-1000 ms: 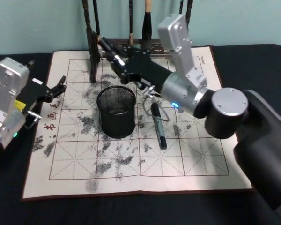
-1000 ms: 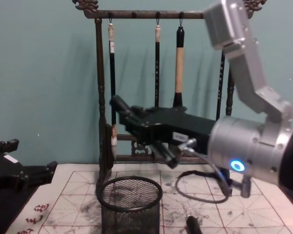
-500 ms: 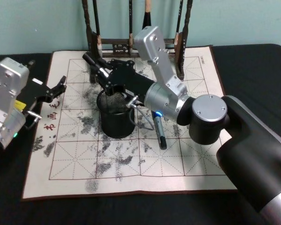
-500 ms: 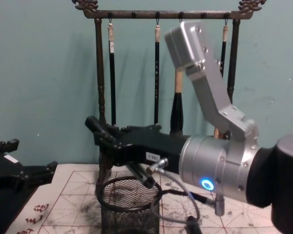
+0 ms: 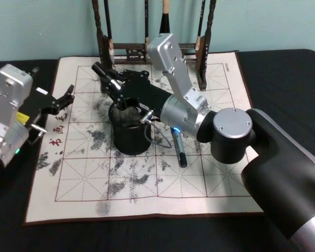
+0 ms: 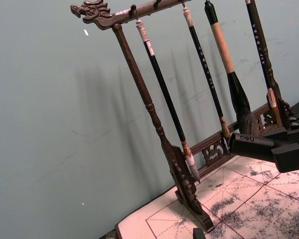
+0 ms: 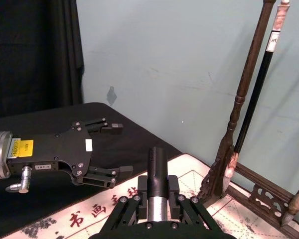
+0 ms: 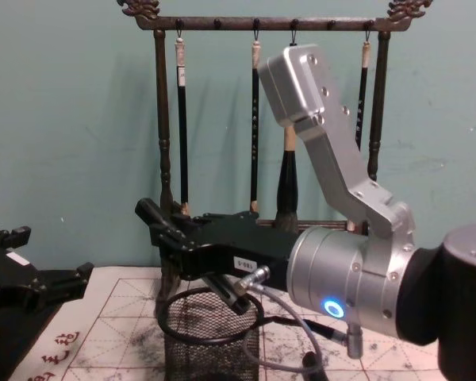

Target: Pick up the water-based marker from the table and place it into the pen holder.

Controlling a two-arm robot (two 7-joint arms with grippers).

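Water-based marker [image 7: 157,164] is clamped in the right gripper [image 5: 114,84]; the pen holder [image 5: 127,140] stands just below it. Left gripper [image 5: 66,98] waits wide open, well apart.

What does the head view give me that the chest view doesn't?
Head view: the mat's near half and a spare pen lying full-length right of the holder. Chest view: the rack's top bar. Both: the right gripper shut on the marker above the holder, and the left gripper open, off to the left.
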